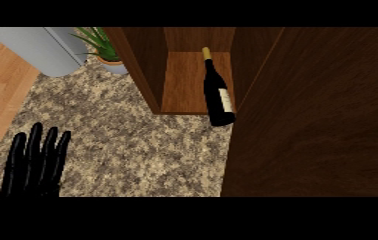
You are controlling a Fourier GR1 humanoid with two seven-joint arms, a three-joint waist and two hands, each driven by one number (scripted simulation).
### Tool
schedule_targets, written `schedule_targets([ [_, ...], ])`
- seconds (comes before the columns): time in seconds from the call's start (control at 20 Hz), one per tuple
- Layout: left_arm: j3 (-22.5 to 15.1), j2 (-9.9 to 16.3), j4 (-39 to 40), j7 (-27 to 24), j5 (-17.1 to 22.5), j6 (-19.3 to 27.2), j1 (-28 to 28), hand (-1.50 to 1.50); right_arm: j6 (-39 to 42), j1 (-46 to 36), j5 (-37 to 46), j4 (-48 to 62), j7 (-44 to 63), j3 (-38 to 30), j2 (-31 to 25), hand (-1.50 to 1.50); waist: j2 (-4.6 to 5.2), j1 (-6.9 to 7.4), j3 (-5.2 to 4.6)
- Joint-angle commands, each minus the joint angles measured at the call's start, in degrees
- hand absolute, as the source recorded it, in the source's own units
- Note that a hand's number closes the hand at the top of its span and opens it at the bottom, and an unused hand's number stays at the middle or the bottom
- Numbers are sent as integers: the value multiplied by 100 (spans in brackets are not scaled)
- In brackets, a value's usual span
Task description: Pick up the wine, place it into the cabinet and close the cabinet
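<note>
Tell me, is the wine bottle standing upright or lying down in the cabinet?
Lying down. The wine bottle rests on its side on the cabinet floor, neck pointing inward, base at the front edge.

I'm seeing the wine bottle [218, 95] lying on the cabinet [193, 84] floor, base overhanging the worktop [140, 144]; left hand [33, 164] is resting open.

The wine bottle [218, 95] lies in the cabinet [184, 79], base projecting over the surface [133, 139]. Cabinet door [310, 124] stands right; plant [103, 49] behind-left.
</note>
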Motion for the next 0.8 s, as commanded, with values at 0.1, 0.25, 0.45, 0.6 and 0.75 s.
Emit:
schedule_targets([
  [0.1, 962, 536, -398, -468, 492, -907, 1335, -150, -302, 407, 520, -831, 397, 1247, 320, 150, -32, 31, -6],
  [0.25, 1412, 677, -519, -605, 664, -1316, 1798, -150, -767, -212, 730, -710, 786, 1586, 616, 150, -31, 89, -9],
  [0.45, 2193, 892, -502, -425, 1130, -1763, 1998, -150, -1305, -1014, 1578, -199, 985, 2339, 947, 150, -24, 74, -9],
  [0.6, 2392, 850, -297, -582, 1173, -2258, 2396, -150, -1858, -1343, 2318, 38, 763, 3036, 954, 150, -35, 61, -9],
  [0.75, 2834, 1001, -443, -394, 1387, -2479, 2517, -150, -2613, -2350, 2610, 551, 941, 3208, 957, 150, -20, 104, -9],
])
